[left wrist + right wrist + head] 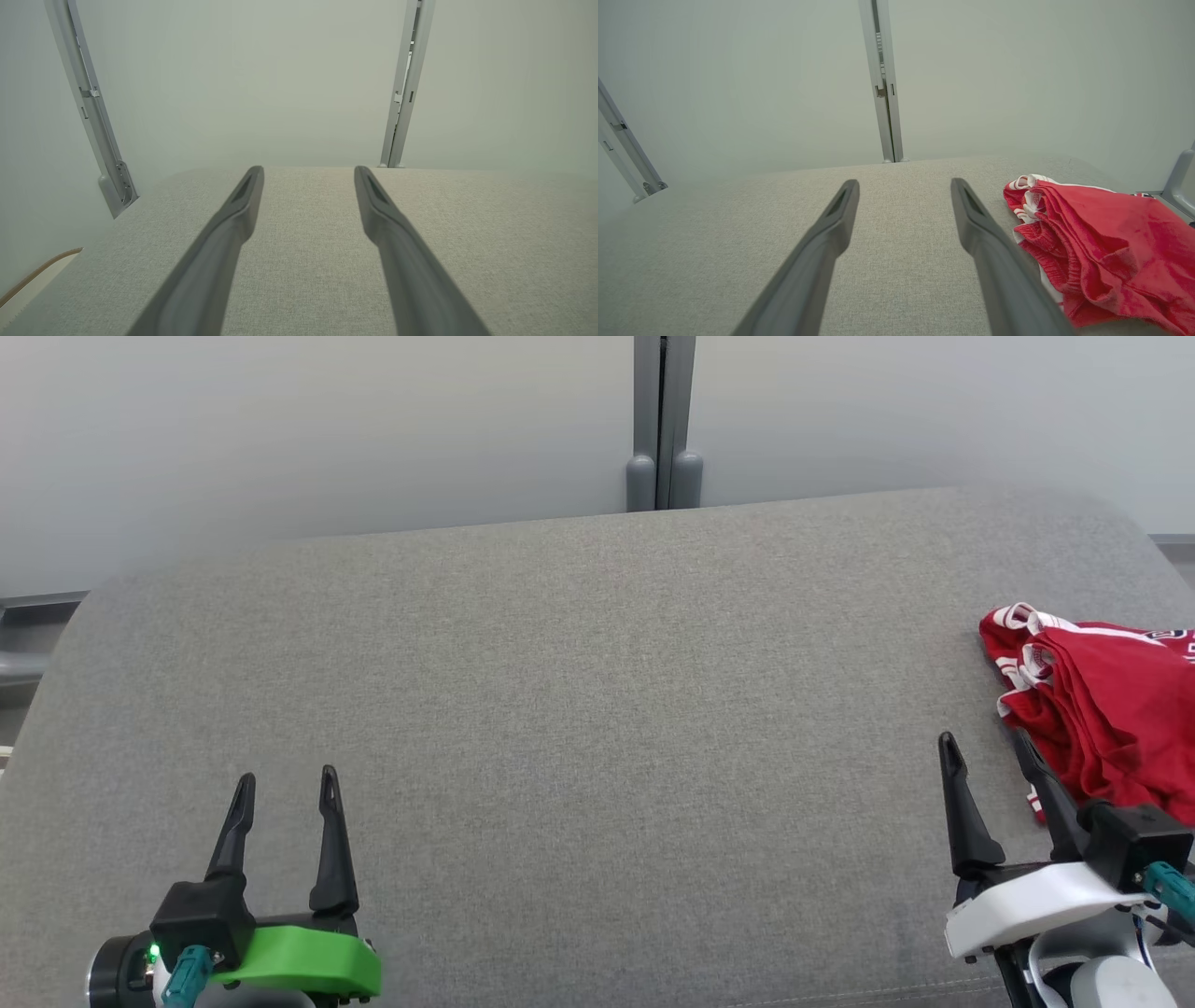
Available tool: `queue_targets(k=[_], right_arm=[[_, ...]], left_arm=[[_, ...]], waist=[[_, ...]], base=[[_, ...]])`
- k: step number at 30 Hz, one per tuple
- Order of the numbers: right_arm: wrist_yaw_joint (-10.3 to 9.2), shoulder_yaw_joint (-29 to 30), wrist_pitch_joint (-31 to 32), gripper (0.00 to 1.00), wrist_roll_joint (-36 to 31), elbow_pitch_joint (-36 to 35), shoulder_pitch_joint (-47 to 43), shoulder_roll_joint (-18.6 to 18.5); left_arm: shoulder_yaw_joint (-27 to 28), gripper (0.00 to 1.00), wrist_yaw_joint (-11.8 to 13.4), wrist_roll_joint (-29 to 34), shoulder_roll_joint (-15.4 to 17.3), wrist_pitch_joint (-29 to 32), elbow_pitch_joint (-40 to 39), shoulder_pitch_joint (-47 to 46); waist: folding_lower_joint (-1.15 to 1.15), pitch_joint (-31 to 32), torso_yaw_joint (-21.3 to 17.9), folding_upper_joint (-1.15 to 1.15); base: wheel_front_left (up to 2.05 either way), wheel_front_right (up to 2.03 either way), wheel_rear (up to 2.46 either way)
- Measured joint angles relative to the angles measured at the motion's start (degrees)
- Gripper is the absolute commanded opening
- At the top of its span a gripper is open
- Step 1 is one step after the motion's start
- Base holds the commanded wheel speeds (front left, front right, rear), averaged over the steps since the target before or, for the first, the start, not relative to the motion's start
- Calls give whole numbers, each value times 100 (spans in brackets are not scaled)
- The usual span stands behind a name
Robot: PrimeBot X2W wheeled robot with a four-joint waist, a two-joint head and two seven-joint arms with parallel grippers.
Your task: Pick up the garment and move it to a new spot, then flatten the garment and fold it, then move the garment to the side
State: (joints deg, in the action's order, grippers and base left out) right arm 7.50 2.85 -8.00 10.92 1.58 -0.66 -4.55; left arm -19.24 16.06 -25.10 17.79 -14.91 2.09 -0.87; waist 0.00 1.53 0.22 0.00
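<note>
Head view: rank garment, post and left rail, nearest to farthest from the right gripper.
1. Garment, just right of the right gripper.
2. Post, back centre, beyond the far edge.
3. Rail, far back left.

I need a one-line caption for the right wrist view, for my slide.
Open right gripper above the grey fabric surface, with a bunched red garment lying close beside it.
</note>
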Motion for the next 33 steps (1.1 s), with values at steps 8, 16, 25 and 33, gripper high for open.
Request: queue_targets(k=[8,16,25,33], right_arm=[[0,185,137,100,-34,-69,-205,58],[0,148,222,100,-60,-123,-257,77],[0,134,249,100,-60,-154,-258,97],[0,143,287,100,-60,-165,-258,105]], left_arm=[[-29,100,-149,0,59,-3,222,37],[-71,100,-177,1,56,-4,322,33],[-96,100,-187,-10,43,-4,392,27],[-103,100,-186,-34,21,-4,419,23]], waist=[[0,77,118,0],[0,96,158,0],[0,119,174,0],[0,132,159,0]], base=[[0,0,0],[0,0,0],[0,0,0],[0,0,0]])
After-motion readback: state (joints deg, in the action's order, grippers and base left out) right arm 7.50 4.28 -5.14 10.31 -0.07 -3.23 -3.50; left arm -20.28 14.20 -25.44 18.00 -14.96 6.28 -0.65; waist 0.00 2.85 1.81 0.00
